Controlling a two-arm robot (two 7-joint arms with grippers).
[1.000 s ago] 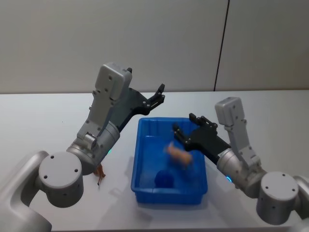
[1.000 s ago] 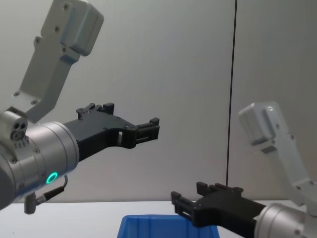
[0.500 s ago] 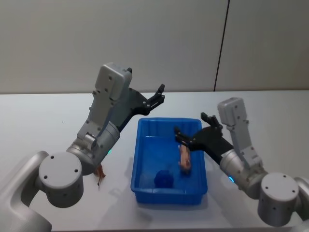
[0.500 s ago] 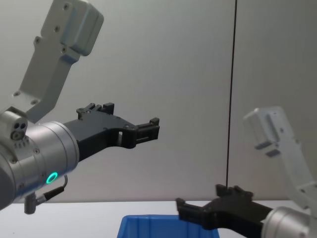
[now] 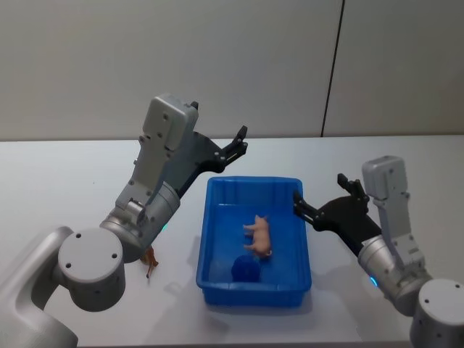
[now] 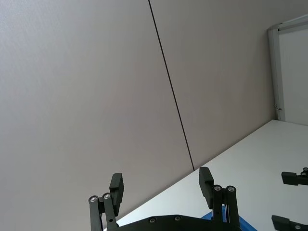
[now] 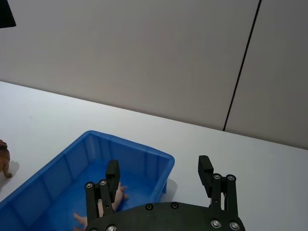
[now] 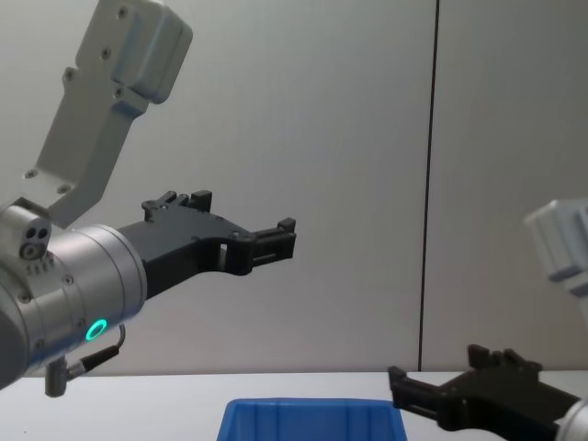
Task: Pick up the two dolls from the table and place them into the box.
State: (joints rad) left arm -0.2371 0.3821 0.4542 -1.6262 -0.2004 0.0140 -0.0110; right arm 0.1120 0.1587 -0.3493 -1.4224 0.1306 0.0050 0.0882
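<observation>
White table [image 5: 58,181]: blue box [image 5: 254,179] holds pink pig doll [image 5: 259,233]; brown doll [image 5: 151,259] outside. Left gripper [image 5: 241,141], right gripper [image 5: 319,194] jaws wide, empty.

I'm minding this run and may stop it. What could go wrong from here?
The brown doll lies on the table close beside the left arm's base, while the open left gripper hangs high above the box's far corner: reaching back may knock it. The open right gripper sits by the box's right rim and might nudge it.
</observation>
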